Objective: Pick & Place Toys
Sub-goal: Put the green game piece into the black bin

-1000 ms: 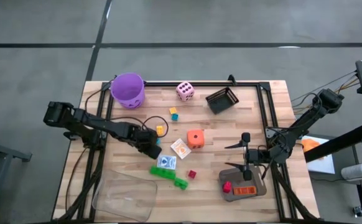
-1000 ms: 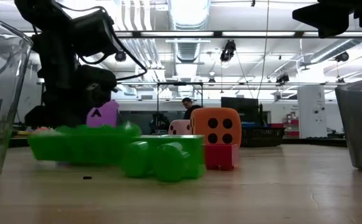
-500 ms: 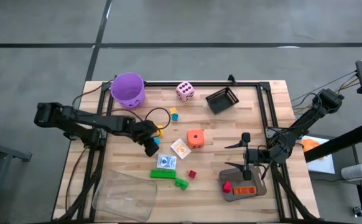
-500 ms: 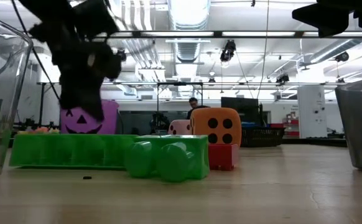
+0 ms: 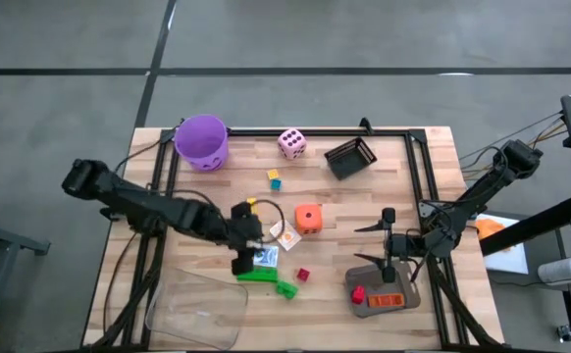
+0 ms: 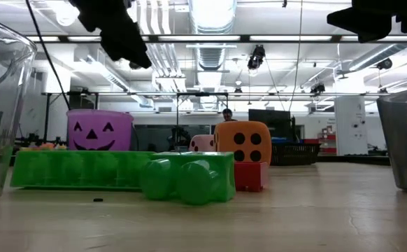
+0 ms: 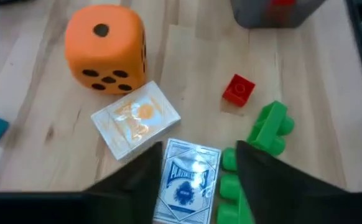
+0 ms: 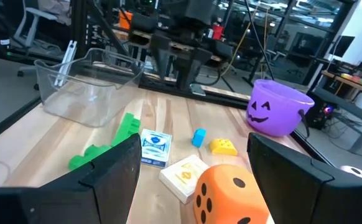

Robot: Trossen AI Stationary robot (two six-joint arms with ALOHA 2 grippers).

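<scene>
High view: the left gripper [image 5: 245,257] was poised over the blue-backed white card pack [image 5: 262,257], beside the long green plastic brick [image 5: 257,275]; the right gripper [image 5: 388,245] was parked above the grey tray [image 5: 406,297].

Left wrist view: 2 parted, empty fingers [image 7: 131,180] straddled the pack. Risk judged: a descent could snag the brick or the orange-printed card pack [image 7: 135,118].

Right wrist view: its fingers [image 8: 116,168] stood apart, empty.

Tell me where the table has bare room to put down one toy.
Bare wood lies between the pink die and the orange die, and right of the black basket. It is crowded around the blue card pack and green bricks, under the left gripper.
</scene>
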